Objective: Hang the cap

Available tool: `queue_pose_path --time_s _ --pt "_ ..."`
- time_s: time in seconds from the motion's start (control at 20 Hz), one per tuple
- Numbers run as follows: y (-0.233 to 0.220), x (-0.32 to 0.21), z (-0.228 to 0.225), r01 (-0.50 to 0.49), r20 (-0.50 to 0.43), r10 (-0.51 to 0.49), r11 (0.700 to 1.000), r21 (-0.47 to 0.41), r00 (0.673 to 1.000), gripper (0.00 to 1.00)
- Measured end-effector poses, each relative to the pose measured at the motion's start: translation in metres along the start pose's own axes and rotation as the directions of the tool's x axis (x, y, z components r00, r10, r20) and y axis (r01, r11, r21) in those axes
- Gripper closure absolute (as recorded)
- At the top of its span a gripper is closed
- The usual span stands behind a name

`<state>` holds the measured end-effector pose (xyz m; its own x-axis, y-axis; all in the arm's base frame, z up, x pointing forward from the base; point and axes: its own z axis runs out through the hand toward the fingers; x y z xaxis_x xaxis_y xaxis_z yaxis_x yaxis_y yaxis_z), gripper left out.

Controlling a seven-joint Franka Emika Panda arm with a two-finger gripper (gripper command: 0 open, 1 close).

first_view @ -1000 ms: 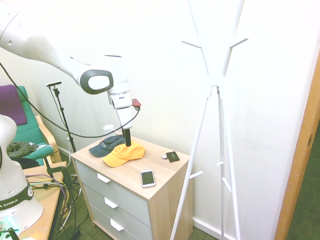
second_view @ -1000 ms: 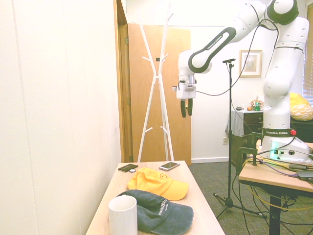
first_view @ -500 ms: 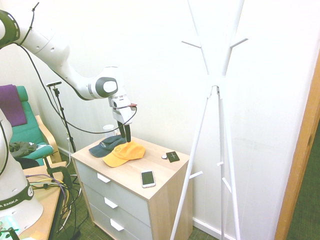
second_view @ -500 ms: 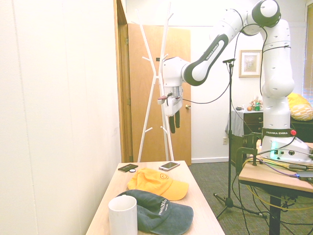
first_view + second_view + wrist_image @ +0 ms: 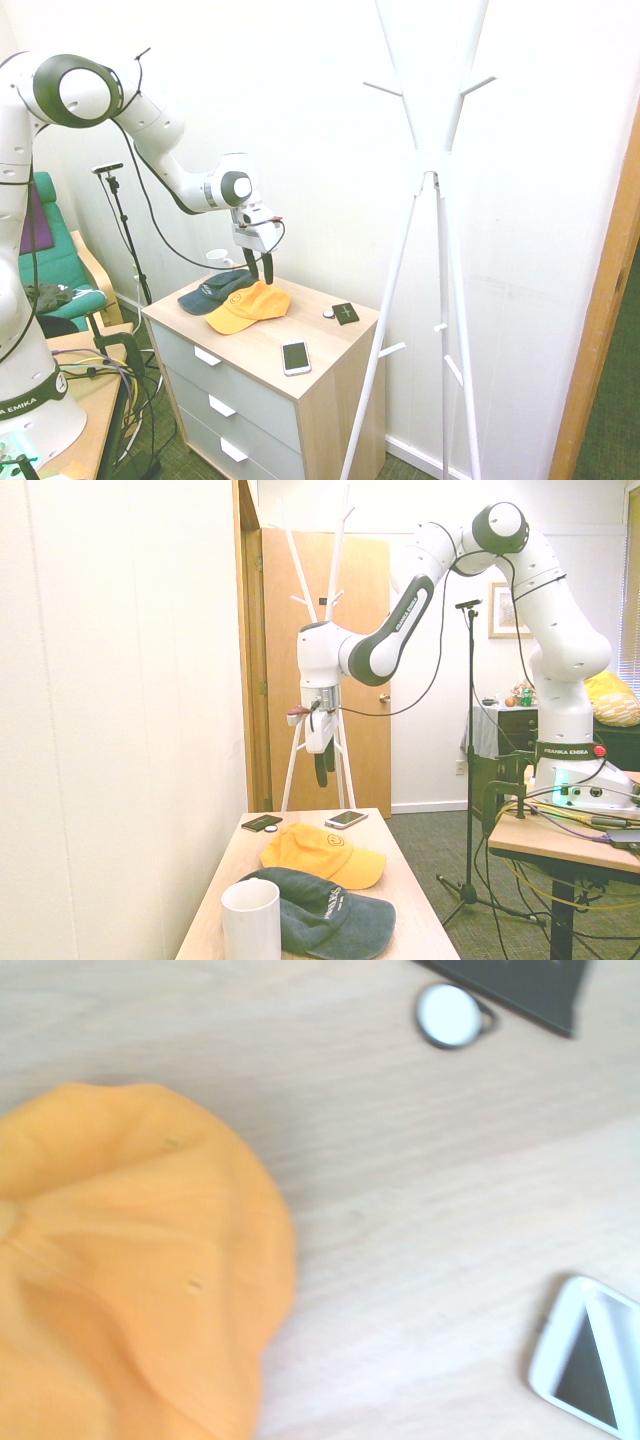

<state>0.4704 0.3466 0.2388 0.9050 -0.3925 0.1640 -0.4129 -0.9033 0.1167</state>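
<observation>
The orange-yellow cap point(image 5: 249, 305) lies crown up on the wooden top of the drawer chest point(image 5: 312, 352), toward the wall-side edge, its brim touching or slightly overlapping the dark navy cap point(image 5: 213, 291) beside it; in the second exterior view the small dark smiley mark shows on its crown. Nothing has lifted it yet, so the step in hand looks like the approach for the pick-up. The gripper point(image 5: 261, 270) hangs just above the cap's crown, pointing steeply down, its two dark fingers spread apart and holding nothing; from the second exterior view it is clearly above the cap, not touching it. The wrist view shows the orange crown filling one side, with bare wood beside it, which suggests the hand is off toward the crown's edge, not centred over it. Further out on the chest top lie a small round white object point(image 5: 448, 1015) and a dark flat card-like item point(image 5: 345, 313) near the back edge, a white smartphone point(image 5: 295, 356) near the front edge, and a white cup point(image 5: 251, 920) at the end by the navy cap. The white coat stand point(image 5: 432, 180) rises past the chest's far end, its pegs well above the top. The next move probably calls for a straight descent to pinch the soft crown fabric without catching the navy cap, then a high lift toward a peg.
</observation>
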Motion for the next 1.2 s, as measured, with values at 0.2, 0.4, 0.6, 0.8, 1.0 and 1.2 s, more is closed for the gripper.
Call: queue_pose_path --time_s 0.2,0.4,0.6,0.8,1.0,1.2 --pt "-0.031 -0.016 0.022 0.046 -0.003 -0.046 0.999 -0.011 0.999 0.0" --pt "-0.06 -0.028 0.036 0.077 -0.015 -0.077 0.997 -0.006 0.997 0.0" --pt "-0.082 -0.033 0.045 0.094 -0.03 -0.094 0.996 0.0 0.995 1.0" --pt "-0.091 -0.024 0.054 0.092 -0.038 -0.092 0.996 0.0 0.995 1.0" --pt "-0.09 -0.016 0.055 0.082 -0.047 -0.082 0.997 -0.001 0.996 1.0" --pt "-0.089 -0.012 0.055 0.078 -0.053 -0.078 0.997 -0.003 0.996 1.0"
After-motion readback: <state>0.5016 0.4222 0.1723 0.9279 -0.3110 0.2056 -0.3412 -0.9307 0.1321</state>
